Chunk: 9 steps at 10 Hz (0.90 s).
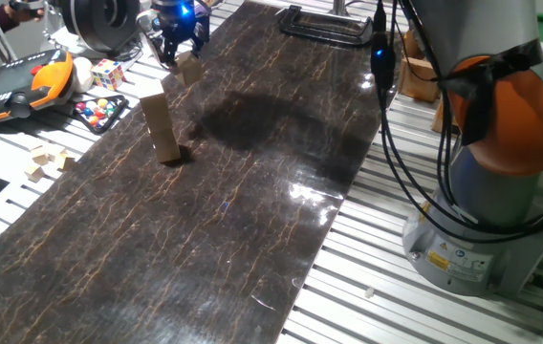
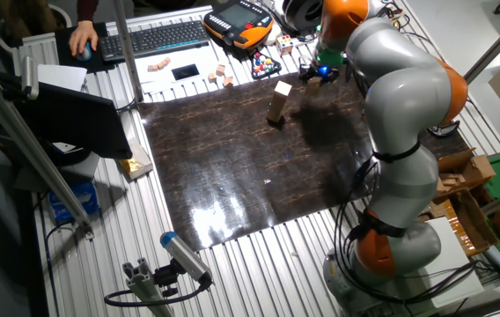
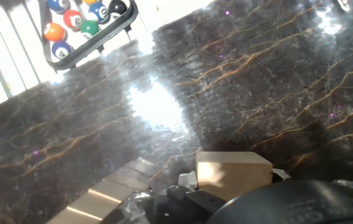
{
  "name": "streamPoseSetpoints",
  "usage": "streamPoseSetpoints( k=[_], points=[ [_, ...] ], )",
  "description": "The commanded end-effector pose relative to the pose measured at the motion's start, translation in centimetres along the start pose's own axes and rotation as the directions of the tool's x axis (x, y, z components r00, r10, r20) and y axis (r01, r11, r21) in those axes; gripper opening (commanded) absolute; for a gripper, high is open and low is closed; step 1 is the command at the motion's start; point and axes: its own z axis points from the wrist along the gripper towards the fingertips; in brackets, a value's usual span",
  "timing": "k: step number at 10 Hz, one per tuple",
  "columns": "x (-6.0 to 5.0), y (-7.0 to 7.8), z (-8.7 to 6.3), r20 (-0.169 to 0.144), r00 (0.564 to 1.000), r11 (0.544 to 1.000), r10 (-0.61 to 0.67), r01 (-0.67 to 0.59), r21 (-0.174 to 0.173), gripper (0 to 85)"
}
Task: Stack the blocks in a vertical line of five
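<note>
Gripper (image 1: 178, 53) is pinching one block (image 1: 191, 68), held above the far end of the dark surface (image 1: 252, 210). The stack (image 1: 161, 127) stands upright nearer the camera, well apart from the gripper; block must travel over and above its top.

- Overhead light falls on the dark marbled surface (image 1: 252, 220), leaving white glare patches near its right edge in one fixed view
- A soft, wide shadow lies on the surface right of the stack of blocks (image 1: 161, 128)
- The hand view is washed out: a strong white glare spot sits mid-frame, and the top left corner is overexposed
- The end effector (image 3: 238, 199) at the bottom edge is dark and blurred
</note>
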Motion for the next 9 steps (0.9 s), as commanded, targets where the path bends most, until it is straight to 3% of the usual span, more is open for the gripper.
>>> streamPoseSetpoints(
  k=[1,3,9],
  points=[
    [0.0,0.0,0.0,-0.008,0.998,0.998,-0.065,0.065,0.004,1.0],
    [0.0,-0.2,-0.8,-0.04,0.997,0.997,-0.069,0.067,-0.036,1.0],
    [0.9,0.2,-5.2,-0.063,0.998,0.999,0.005,-0.007,-0.044,1.0]
  ],
)
